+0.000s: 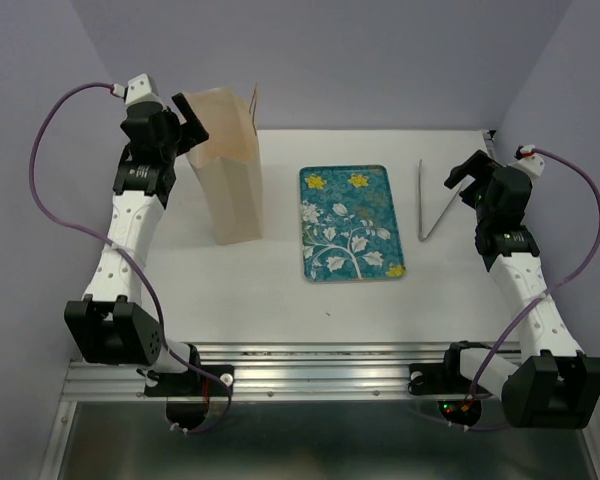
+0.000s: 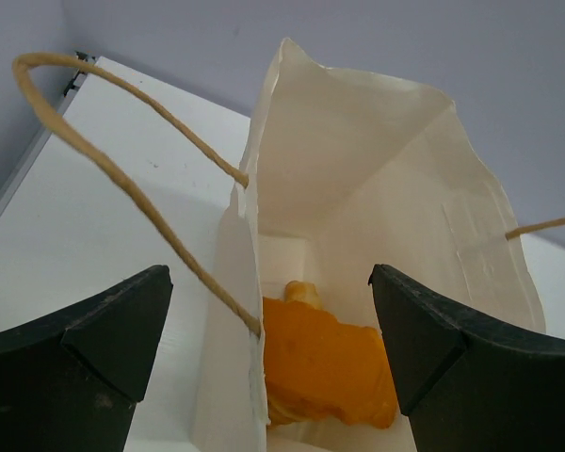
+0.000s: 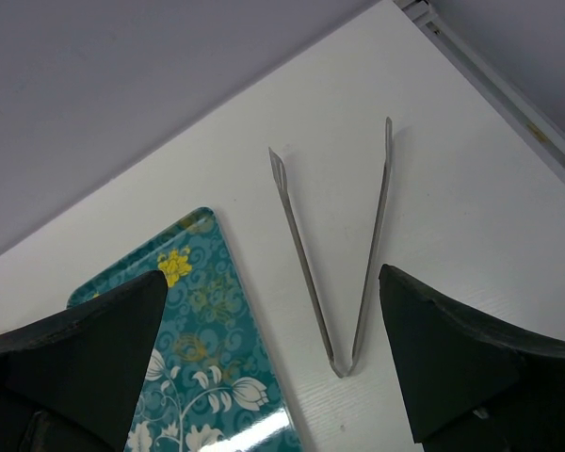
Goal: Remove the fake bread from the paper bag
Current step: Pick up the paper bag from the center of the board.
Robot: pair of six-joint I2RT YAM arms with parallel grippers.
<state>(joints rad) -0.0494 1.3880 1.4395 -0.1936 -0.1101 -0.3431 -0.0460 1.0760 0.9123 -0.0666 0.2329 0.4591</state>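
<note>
Spread wide above the paper bag, the left gripper may snag the bag's string handle and tip it (the fake bread lies deep inside)

Light: bright, even, overhead.
Shadows: faint, soft, beside the bag.
Glare: white sheen on the tray near edge; metal rail shines.
Focus: 3 views sharp; left fingers close up, slightly soft.
</note>
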